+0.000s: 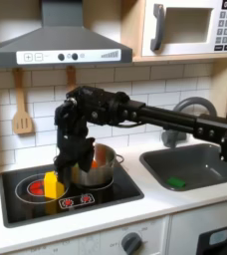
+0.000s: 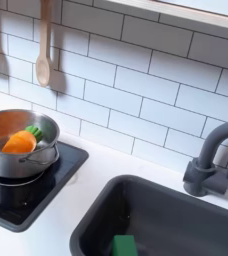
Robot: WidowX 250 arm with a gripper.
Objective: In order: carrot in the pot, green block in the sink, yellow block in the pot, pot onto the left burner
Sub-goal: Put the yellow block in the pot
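Note:
In both exterior views the steel pot (image 1: 96, 169) (image 2: 8, 150) stands on the black stove (image 1: 115, 194) (image 2: 46, 195). The orange carrot (image 2: 19, 142) lies inside the pot. On the left burner (image 1: 34, 187) sits the yellow block (image 1: 51, 183). My gripper (image 1: 66, 165) points down between the yellow block and the pot, just above and to the right of the block in the first exterior view. Its fingers merge into one dark shape, so their spacing is unclear. The green block (image 1: 177, 182) (image 2: 124, 245) lies in the sink (image 1: 200, 177) (image 2: 176, 200).
The curved faucet (image 2: 212, 160) rises behind the sink. Wooden utensils (image 1: 22, 108) (image 2: 44, 50) hang on the tiled wall. A range hood (image 1: 61, 40) overhangs the stove and a microwave (image 1: 190, 25) sits at the upper right of the first exterior view.

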